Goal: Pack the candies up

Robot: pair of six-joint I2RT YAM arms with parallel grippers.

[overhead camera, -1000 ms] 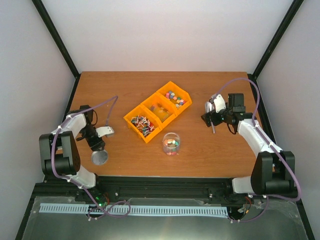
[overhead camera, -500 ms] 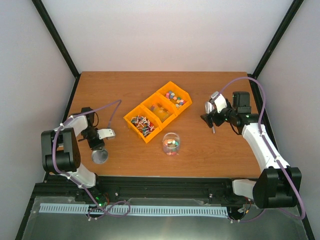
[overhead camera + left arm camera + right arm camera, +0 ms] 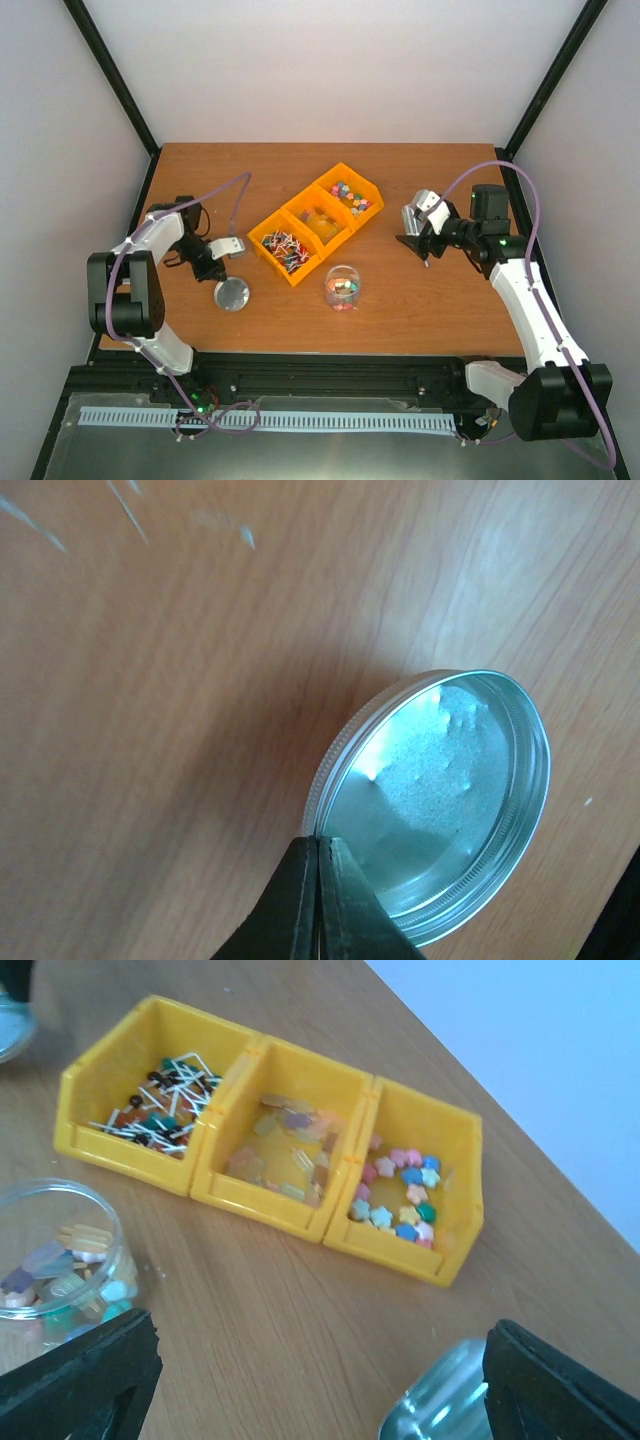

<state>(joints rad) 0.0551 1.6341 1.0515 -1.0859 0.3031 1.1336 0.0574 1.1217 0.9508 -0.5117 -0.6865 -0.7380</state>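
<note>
Left wrist, left gripper (image 3: 317, 846) pinching lid (image 3: 455, 780) rim

A wood table (image 3: 240, 170) in a plain white bay.
White walls (image 3: 340, 70) stood behind the table and on both sides, joined by two black posts (image 3: 112, 75) that slanted down to its far corners. The tabletop was brown wood grain under soft, even light, and the shadows on it were faint. A black rail (image 3: 330, 365) ran along the near edge, and below it lay a dull metal sheet (image 3: 330, 455) crossed by a white slotted strip (image 3: 300, 421).
</note>
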